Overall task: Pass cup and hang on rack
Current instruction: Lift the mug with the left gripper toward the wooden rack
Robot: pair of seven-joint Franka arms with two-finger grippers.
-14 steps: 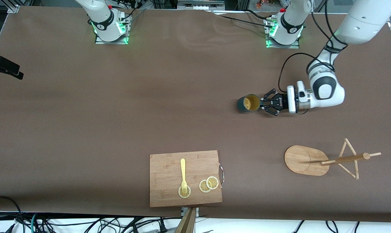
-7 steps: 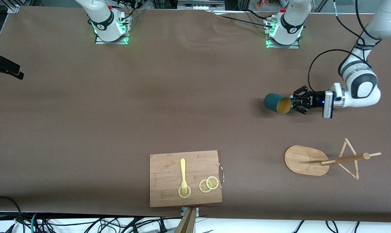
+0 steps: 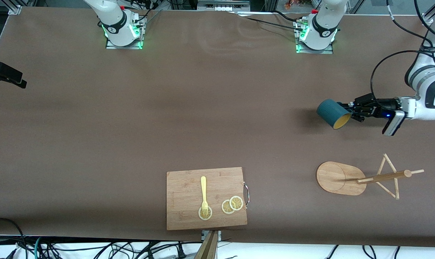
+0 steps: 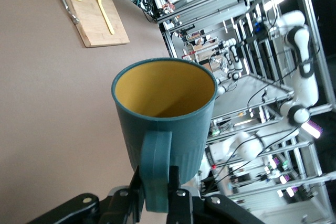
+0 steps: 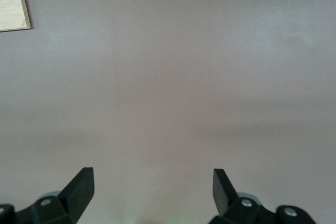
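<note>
Cup [image 3: 332, 113] handle pinched in left gripper [image 3: 351, 109], held over table [image 3: 167, 118]

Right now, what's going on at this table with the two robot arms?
The left gripper is shut on the handle of the cup, holding it tipped on its side in the air over the table at the left arm's end. The rack stands nearer the front camera with nothing on its pegs, so the cup is not hung yet. The right gripper waits, open and empty, above bare table. A cutting board with a fork and lemon slices sits untouched.
</note>
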